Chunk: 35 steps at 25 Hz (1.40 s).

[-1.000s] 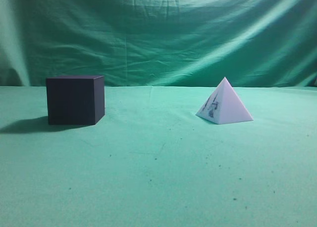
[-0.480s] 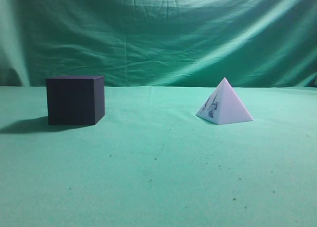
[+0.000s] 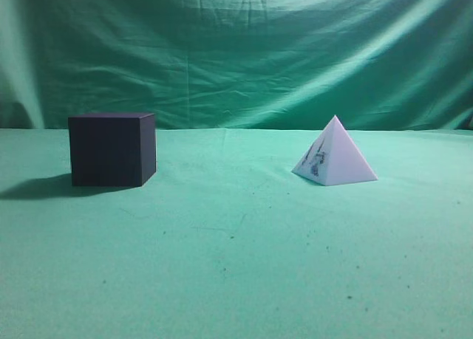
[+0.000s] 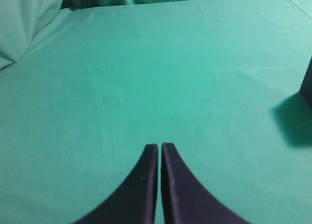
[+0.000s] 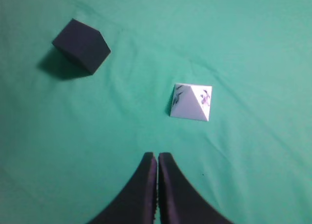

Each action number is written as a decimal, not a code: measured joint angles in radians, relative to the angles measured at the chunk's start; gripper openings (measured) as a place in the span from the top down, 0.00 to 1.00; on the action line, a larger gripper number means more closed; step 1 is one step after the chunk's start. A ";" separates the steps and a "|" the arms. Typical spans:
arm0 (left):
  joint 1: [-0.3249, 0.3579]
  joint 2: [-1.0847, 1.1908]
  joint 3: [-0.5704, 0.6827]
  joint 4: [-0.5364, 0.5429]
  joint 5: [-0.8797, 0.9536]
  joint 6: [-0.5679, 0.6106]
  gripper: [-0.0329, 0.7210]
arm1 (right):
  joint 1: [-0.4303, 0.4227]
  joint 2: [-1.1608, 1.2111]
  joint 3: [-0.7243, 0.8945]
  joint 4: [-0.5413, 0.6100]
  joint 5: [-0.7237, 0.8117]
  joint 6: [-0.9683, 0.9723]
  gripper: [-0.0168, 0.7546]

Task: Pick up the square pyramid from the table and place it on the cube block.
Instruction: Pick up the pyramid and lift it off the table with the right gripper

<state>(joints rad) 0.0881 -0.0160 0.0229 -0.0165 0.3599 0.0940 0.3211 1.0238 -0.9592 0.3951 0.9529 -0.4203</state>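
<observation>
Green cloth tabletop (image 3: 236,265) and backdrop (image 3: 244,51). Square pyramid (image 3: 334,153) stands on the cloth, well apart from cube block (image 3: 112,148). Left gripper (image 4: 159,147) and right gripper (image 5: 156,156): fingers together, empty.

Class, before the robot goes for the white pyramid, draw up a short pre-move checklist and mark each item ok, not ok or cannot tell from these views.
1. White square pyramid with dark scribbles upright on the green cloth table: ok.
2. Dark matte cube block top bare, ready to receive: ok.
3. Pyramid and cube apart, clear gap between: ok.
4. Right gripper open for grasping: not ok, jaws shut.
5. Left gripper clear of cube: ok, shut, empty.
6. Right gripper's height above pyramid: cannot tell.
</observation>
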 joint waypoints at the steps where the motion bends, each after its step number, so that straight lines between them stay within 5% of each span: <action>1: 0.000 0.000 0.000 0.000 0.000 0.000 0.96 | 0.020 0.050 -0.022 -0.025 0.000 0.025 0.98; 10: 0.000 0.000 0.000 0.000 0.000 0.000 0.96 | 0.181 0.389 -0.159 -0.173 -0.030 0.106 0.98; 12: 0.000 0.000 0.000 0.000 0.000 0.000 0.96 | 0.184 0.445 -0.165 -0.183 -0.051 0.107 0.90; 18: 0.000 0.000 0.000 0.000 0.000 0.000 0.96 | 0.184 0.557 -0.165 -0.193 -0.155 0.142 0.32; 21: 0.000 0.000 0.000 0.000 0.000 0.000 0.96 | 0.184 0.602 -0.165 -0.195 -0.227 0.191 0.14; 34: 0.000 0.000 0.000 0.000 0.000 0.000 0.96 | 0.156 0.809 -0.168 -0.198 -0.357 0.249 0.14; 35: 0.000 0.000 0.000 0.000 0.000 0.000 0.96 | 0.156 0.813 -0.168 -0.198 -0.365 0.249 0.20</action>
<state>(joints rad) 0.0881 -0.0160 0.0229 -0.0165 0.3599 0.0940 0.4775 1.8373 -1.1268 0.1967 0.5883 -0.1716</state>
